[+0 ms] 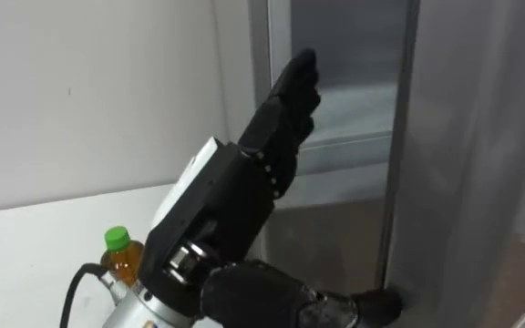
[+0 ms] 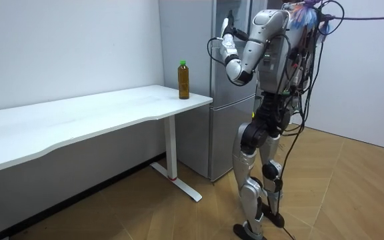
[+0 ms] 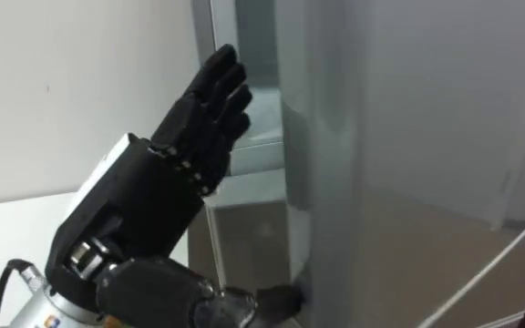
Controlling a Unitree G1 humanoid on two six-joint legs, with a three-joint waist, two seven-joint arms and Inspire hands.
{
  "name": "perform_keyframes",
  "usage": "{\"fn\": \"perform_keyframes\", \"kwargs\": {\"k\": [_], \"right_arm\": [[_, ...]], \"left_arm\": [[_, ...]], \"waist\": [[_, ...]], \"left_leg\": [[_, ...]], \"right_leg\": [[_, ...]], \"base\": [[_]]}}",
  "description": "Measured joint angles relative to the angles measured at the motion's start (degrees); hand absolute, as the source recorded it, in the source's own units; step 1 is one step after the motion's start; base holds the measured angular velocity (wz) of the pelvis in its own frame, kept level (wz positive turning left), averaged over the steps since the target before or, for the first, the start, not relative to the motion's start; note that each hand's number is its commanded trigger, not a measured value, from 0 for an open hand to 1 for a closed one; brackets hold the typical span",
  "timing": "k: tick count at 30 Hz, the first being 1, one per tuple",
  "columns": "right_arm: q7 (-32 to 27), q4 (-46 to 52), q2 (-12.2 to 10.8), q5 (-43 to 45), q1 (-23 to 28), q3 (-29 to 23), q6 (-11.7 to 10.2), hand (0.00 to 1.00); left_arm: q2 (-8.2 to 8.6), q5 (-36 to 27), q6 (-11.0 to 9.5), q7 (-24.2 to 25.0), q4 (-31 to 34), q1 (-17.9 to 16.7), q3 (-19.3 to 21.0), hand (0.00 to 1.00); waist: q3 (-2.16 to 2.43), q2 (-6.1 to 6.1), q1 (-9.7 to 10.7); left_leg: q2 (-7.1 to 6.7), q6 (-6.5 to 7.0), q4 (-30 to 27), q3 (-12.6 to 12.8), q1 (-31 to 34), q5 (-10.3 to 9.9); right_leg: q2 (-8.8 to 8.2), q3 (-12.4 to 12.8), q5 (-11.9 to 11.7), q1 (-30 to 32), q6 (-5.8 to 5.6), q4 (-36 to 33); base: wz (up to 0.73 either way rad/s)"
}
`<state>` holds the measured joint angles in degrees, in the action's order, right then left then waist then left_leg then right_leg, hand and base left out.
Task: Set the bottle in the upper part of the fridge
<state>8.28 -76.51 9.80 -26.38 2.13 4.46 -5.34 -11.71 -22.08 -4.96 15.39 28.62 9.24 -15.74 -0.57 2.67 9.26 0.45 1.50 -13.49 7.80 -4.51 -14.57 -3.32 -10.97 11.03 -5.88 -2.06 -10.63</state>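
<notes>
Left hand [image 1: 276, 118], fingers straight and empty, raised beside the upper fridge's [image 1: 354, 64] front edge; you see the green-capped bottle [image 1: 122, 257] standing ungrasped at the white table's [image 2: 112, 107] corner nearest the fridge; door opening is under way, pickup and placing remain.

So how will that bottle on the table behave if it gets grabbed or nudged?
The bottle stands tall and narrow near the corner of the table, so a sideways nudge would probably tip it. It looks nearly full of amber liquid, so likely heavy for its size. Being round, it would probably roll if toppled.
</notes>
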Motion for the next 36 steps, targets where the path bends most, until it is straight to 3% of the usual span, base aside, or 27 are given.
{"fn": "perform_keyframes", "kwargs": {"k": [9, 19, 29, 36], "right_arm": [[-0.23, -1.23, 0.3, -0.25, -0.95, 0.6, -0.07, 0.0], [-1.2, -1.44, 0.41, -0.25, -1.75, 0.62, -0.05, 0.0], [-1.85, -1.39, 0.22, -1.0, -2.62, 0.95, -0.09, 0.0], [-1.83, -1.25, -0.26, -2.77, -3.18, 1.04, -0.09, 0.0]], "left_arm": [[0.41, -0.17, 0.01, 1.92, 0.59, 0.54, -3.92, 0.0], [2.11, -0.19, 0.09, 4.31, 0.69, 1.23, -5.17, 0.0], [3.47, -0.45, 0.12, 4.32, 0.66, 1.27, -7.05, 0.0], [4.64, -0.87, 0.48, 4.34, 0.4, 1.4, -8.37, 0.0]], "waist": [[0.11, 0.98, 1.93], [0.02, 1.58, 3.37], [-0.34, 2.45, 5.01], [-0.39, 3.13, 6.27]], "left_leg": [[0.15, 0.0, 0.1, 0.39, -0.01, 0.0], [0.87, -0.07, 0.84, 3.95, -0.47, 0.01], [1.13, -0.21, 1.69, 5.32, -1.05, -0.08], [2.11, -0.77, 1.78, 8.71, -1.13, -0.42]], "right_leg": [[0.39, 0.34, -0.13, 0.02, 0.18, 0.01], [1.16, 3.66, -0.65, 1.28, 0.56, 0.02], [1.56, 5.34, -0.78, 2.21, 0.58, 0.0], [2.63, 8.21, -1.18, 3.87, 1.11, -0.13]], "base": [[-0.02], [-0.17], [-0.1], [-0.25]]}}
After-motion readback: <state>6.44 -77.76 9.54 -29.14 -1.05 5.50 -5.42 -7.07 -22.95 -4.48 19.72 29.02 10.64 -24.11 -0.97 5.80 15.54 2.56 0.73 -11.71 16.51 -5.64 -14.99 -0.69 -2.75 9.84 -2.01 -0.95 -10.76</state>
